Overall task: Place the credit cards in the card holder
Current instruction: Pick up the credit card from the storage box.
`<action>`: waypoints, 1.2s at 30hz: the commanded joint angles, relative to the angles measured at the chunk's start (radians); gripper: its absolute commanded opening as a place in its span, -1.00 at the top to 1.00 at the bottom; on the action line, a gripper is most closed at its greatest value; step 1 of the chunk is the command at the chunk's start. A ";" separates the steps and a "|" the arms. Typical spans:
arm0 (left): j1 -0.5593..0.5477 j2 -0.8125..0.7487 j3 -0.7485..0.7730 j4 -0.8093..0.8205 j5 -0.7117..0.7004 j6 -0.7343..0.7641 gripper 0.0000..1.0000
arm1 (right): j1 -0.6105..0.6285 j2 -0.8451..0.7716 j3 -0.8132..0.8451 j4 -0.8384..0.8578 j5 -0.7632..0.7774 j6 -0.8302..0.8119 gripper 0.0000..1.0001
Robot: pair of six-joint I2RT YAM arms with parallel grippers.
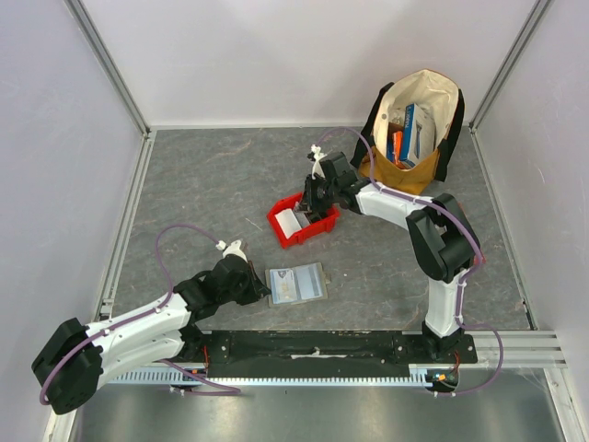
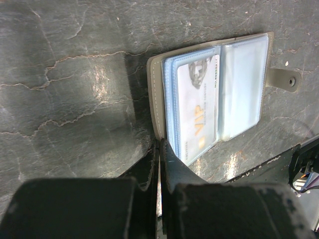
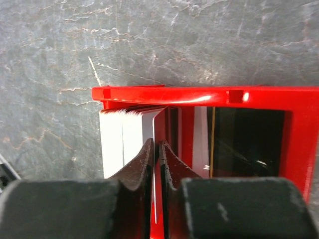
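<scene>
The grey-olive card holder (image 1: 296,284) lies open on the table near the front, one pale card (image 2: 197,109) in its clear sleeves (image 2: 239,84). My left gripper (image 1: 258,290) sits at its left edge, and in the left wrist view the gripper (image 2: 160,144) is shut on the cover's near corner. My right gripper (image 1: 311,207) reaches into the red bin (image 1: 281,230). There a stack of white credit cards (image 3: 124,134) stands on edge. The right gripper (image 3: 158,144) is shut on one thin card (image 3: 160,124) from that stack.
A cream and black tote bag (image 1: 419,110) with upright colourful boxes stands at the back right, behind the right arm. White walls with metal rails close the table on three sides. The red bin's far rim (image 3: 199,93) runs across the right wrist view.
</scene>
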 commanded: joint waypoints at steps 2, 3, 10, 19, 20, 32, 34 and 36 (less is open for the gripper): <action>0.002 -0.007 -0.006 0.028 -0.006 0.022 0.96 | 0.004 -0.026 0.085 -0.061 0.082 -0.057 0.92; 0.000 -0.010 -0.006 0.026 -0.006 0.022 0.97 | 0.004 -0.023 0.093 -0.073 0.091 -0.061 0.98; 0.002 -0.003 -0.006 0.036 -0.001 0.023 0.96 | 0.012 -0.084 0.116 -0.104 0.207 -0.126 1.00; 0.002 0.001 -0.002 0.039 0.006 0.028 0.96 | 0.035 -0.305 0.052 -0.161 0.388 -0.236 1.00; 0.000 -0.001 -0.002 0.037 0.006 0.028 0.97 | 0.035 -0.334 0.032 -0.165 0.405 -0.236 1.00; 0.002 0.016 0.023 0.036 0.008 0.039 0.97 | 0.110 -0.696 -0.347 -0.299 0.549 -0.120 1.00; 0.002 0.022 0.028 0.033 0.010 0.040 0.96 | 0.141 -0.731 -0.419 -0.290 0.583 -0.074 1.00; 0.003 0.028 0.029 0.034 0.010 0.040 0.96 | 0.173 -0.748 -0.493 -0.262 0.617 -0.022 1.00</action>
